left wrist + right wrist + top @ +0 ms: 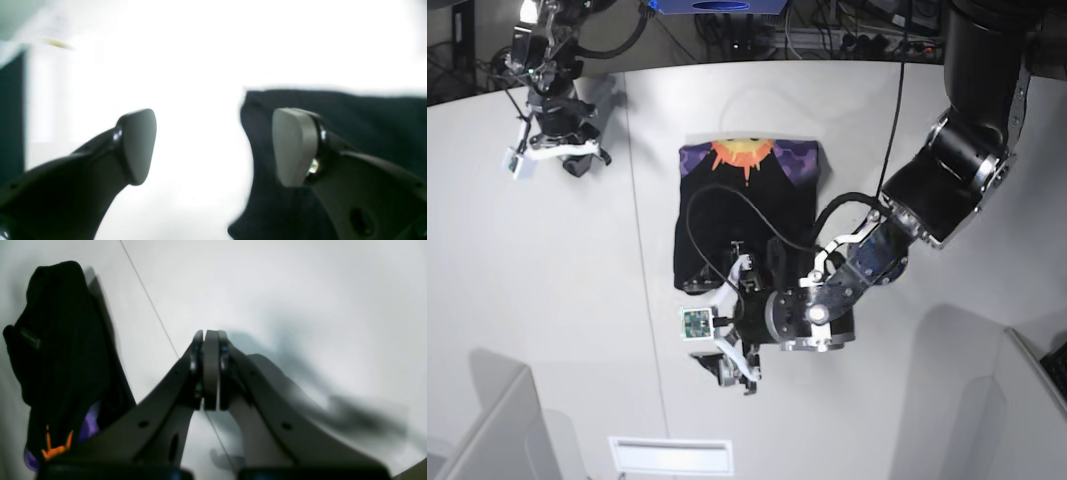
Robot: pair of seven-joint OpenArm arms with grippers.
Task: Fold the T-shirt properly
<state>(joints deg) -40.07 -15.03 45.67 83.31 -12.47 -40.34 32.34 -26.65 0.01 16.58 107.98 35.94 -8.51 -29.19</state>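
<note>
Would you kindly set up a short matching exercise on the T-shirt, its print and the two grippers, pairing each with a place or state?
Column one:
1. T-shirt
2. sun print
3. left gripper
4. right gripper

Column two:
a. shut, holding nothing
b. folded, lying on the table
c. orange, on the shirt's far end
d. open beside the cloth's edge

Pairs: 1-b, 2-c, 3-d, 4-a

Pale grey worktop (547, 300), thin seam line running across it. Black T-shirt (745, 215) lies flat near centre, folded to a compact rectangle, sun-and-purple print showing at far edge.
</note>
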